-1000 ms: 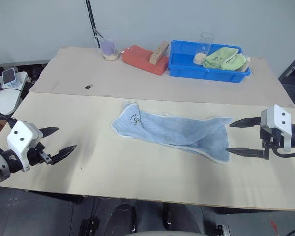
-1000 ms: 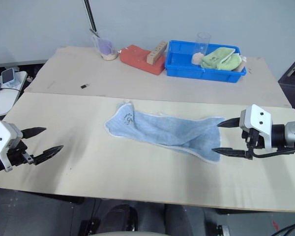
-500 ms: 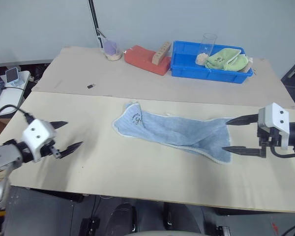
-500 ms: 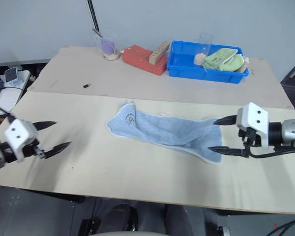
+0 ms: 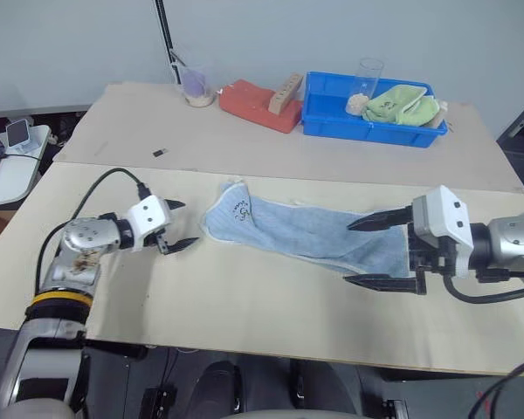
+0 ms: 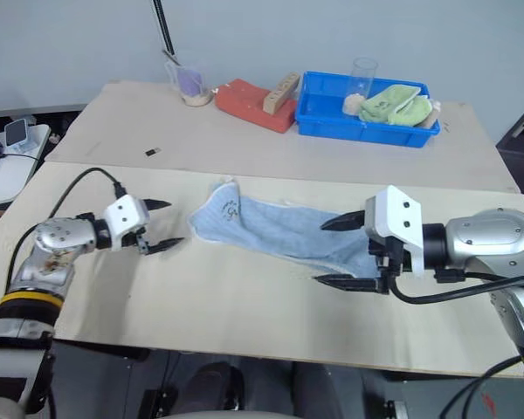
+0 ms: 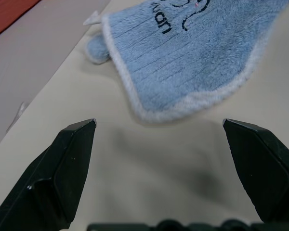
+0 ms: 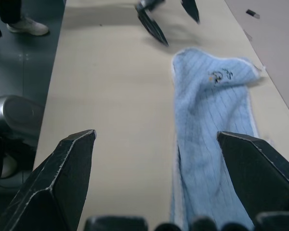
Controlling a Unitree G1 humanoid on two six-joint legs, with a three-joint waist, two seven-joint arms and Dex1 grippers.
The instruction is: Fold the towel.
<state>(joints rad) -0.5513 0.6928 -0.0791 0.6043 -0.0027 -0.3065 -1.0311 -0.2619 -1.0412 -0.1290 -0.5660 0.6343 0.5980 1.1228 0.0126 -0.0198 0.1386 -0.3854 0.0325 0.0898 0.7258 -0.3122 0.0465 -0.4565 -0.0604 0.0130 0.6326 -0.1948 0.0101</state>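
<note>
Head stereo pair: high, facing forward and down toward 12 o'clock, sharing the table (image 5: 244, 305) and towel (image 5: 306, 231). Wrist views: close, along own fingers (left toward embroidered corner, right lengthwise over towel).

Your count across the two tables

You have one light blue towel (image 5: 306, 229), one blue bin (image 5: 371, 113), one lime-green cloth (image 5: 403, 103), two clear cups (image 5: 194, 85) (image 5: 364, 84), one red block (image 5: 258, 106), and two grippers: left gripper (image 5: 178, 226), right gripper (image 5: 367, 252).
</note>
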